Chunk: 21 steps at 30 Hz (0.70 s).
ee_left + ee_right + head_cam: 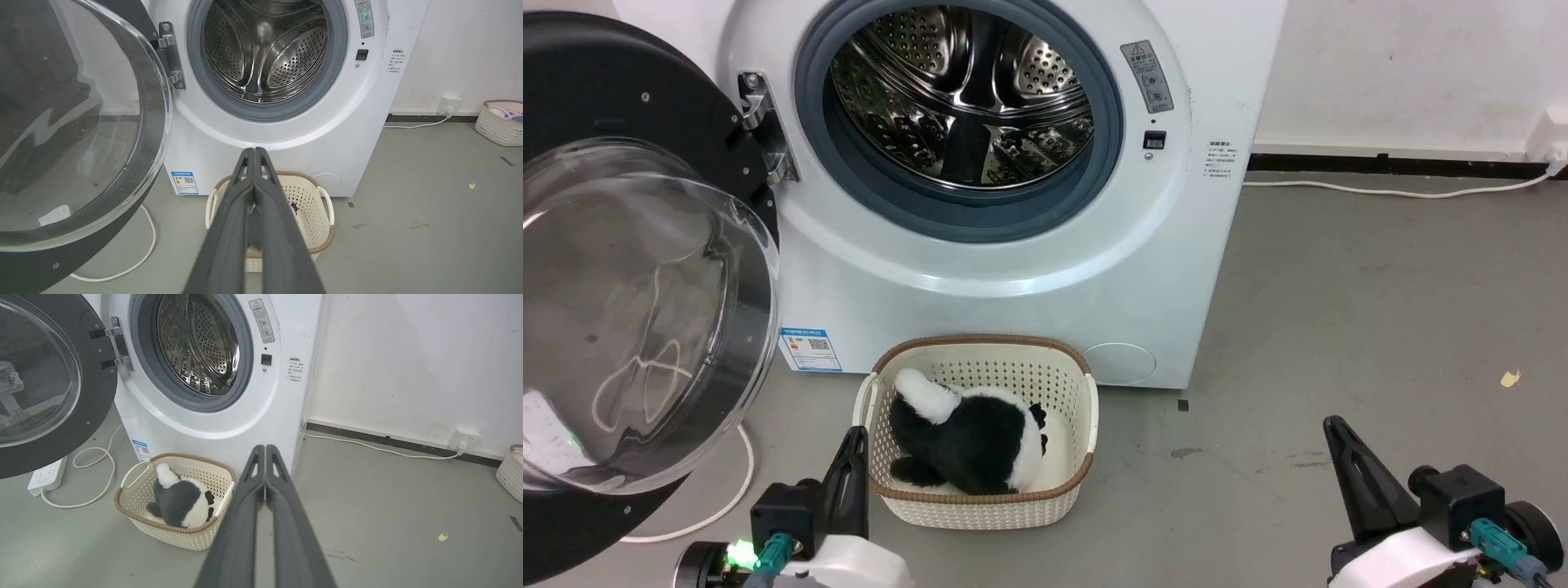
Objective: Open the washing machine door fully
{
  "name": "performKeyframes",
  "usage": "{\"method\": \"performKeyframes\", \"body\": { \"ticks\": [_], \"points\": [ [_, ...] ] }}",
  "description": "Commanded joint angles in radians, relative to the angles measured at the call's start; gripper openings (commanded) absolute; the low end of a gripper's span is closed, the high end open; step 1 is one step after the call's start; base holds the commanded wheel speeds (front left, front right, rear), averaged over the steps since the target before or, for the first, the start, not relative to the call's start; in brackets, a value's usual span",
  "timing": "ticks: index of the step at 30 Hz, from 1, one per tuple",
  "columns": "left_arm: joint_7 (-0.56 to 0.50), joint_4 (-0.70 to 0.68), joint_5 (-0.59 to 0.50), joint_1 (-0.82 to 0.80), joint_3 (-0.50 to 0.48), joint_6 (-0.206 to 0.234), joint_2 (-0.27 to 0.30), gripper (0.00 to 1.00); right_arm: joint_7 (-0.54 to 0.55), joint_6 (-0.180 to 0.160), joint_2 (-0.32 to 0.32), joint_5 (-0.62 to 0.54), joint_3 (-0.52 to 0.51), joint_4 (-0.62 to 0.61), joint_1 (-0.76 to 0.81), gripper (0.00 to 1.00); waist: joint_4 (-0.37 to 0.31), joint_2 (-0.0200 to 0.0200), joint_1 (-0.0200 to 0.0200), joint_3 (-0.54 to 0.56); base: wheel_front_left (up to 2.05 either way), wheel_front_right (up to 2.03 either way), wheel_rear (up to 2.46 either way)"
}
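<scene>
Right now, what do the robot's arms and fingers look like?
Each arm is a white shell with a black boxy wrist block and a teal plug. The left gripper and right gripper each have two long, dark, pointed fingers. A green light glows by the left plug.

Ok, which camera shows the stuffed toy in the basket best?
The head view: the black-and-white stuffed toy lies unobstructed in the basket, seen from above. The right wrist view shows most of it, from the side. In the left wrist view the left hand hides nearly all of it.
</scene>
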State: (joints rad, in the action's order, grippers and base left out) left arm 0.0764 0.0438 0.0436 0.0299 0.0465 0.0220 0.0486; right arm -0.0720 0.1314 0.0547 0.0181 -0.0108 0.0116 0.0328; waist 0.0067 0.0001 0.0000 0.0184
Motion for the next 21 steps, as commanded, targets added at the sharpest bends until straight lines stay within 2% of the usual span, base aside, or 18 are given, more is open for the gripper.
{"method": "performKeyframes", "body": {
  "ticks": [1, 21],
  "points": [
    [-0.008, -0.006, -0.008, -0.015, -0.006, -0.004, 0.001, 0.0, 0.003, -0.001, -0.003, -0.004, 0.002, -0.006, -0.012, 0.0, 0.0, -0.0001, 0.0, 0.0, 0.0, 0.0, 0.0],
    [-0.049, -0.029, -0.029, -0.024, -0.03, -0.015, 0.001, 0.0, 0.044, -0.001, -0.004, -0.012, 0.007, -0.009, -0.024, 0.0, -0.004, -0.0001, 0.0, -0.011, 0.0, 0.0, 0.0]
  ]
}}
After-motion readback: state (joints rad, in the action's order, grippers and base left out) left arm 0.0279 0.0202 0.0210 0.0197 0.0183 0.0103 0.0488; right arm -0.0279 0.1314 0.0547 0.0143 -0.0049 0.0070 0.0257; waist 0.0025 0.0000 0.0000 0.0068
